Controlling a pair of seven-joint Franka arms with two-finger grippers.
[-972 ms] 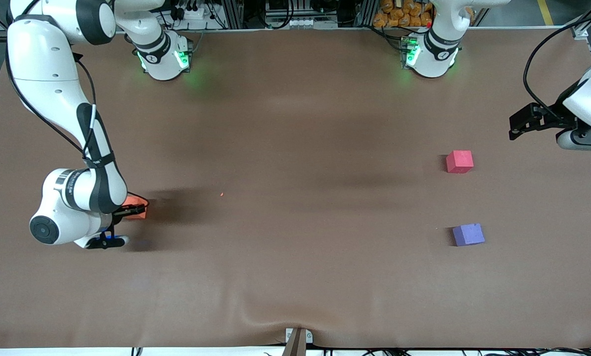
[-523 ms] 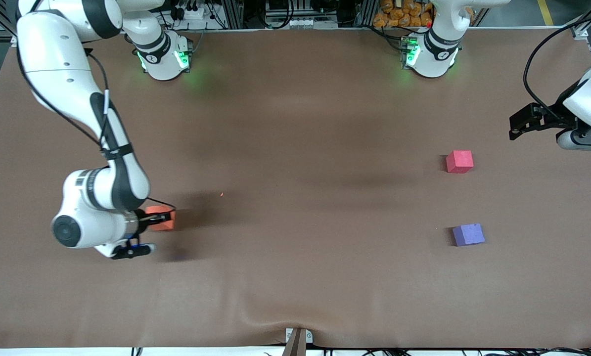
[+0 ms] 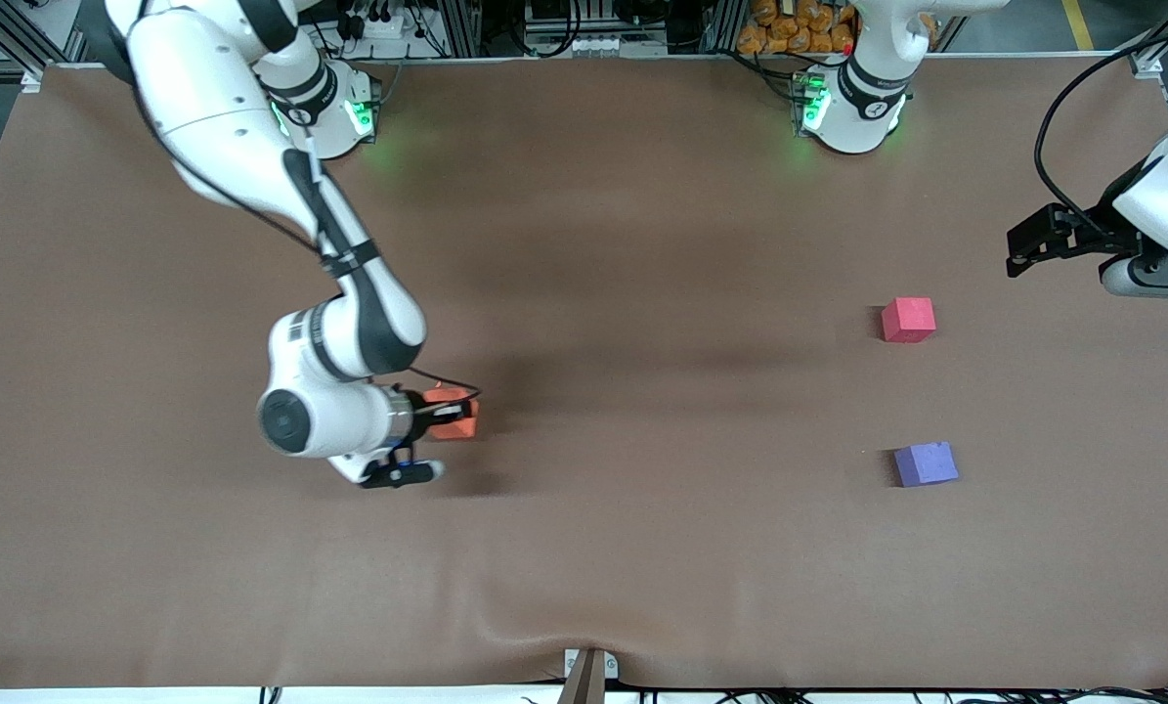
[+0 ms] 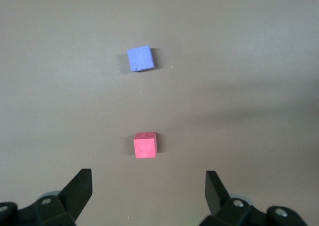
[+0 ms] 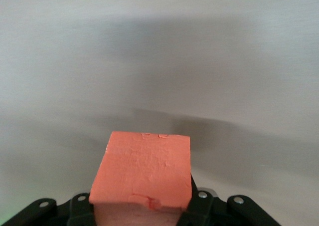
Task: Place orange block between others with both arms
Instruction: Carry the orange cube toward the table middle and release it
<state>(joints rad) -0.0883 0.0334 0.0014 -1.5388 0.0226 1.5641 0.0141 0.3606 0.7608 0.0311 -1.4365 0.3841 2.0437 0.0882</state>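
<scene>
A brown cloth-covered table [image 3: 642, 244] bears a red-pink cube [image 3: 908, 320] and purple-blue cube [image 3: 926, 463] toward the left arm's end. The right gripper [image 3: 447, 416] pinches the orange block [image 3: 453, 414] above the table; the left gripper [image 4: 147, 193], fingers spread, waits above the cubes.

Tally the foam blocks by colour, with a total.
Orange block: 1, shut in the right gripper
Red-pink block: 1, on the table
Purple-blue block: 1, on the table
Total: 3
</scene>
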